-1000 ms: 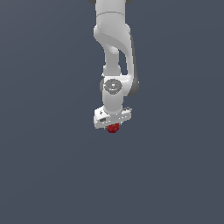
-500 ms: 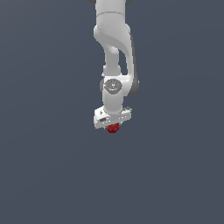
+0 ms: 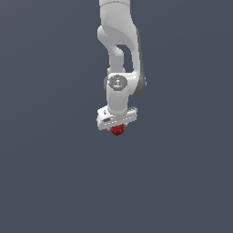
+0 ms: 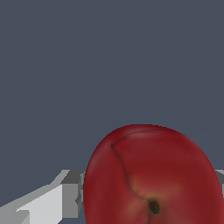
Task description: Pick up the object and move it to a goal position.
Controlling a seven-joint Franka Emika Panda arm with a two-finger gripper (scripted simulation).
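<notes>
The object (image 3: 117, 130) is a small, glossy, dark red apple-like ball that hangs just below the white hand of the arm in the exterior view. My gripper (image 3: 117, 128) is shut on it, and the hand hides most of the fingers there. In the wrist view the object (image 4: 153, 175) fills much of the picture, with a dark stem pit and a crease across its skin. One grey-white finger (image 4: 65, 194) presses against its side; the other finger (image 4: 220, 175) barely shows at the picture's edge.
A plain, flat dark grey-blue surface (image 3: 54, 182) fills everything around the arm in both views. The white arm (image 3: 119, 54) rises upward from the hand and leaves the exterior view.
</notes>
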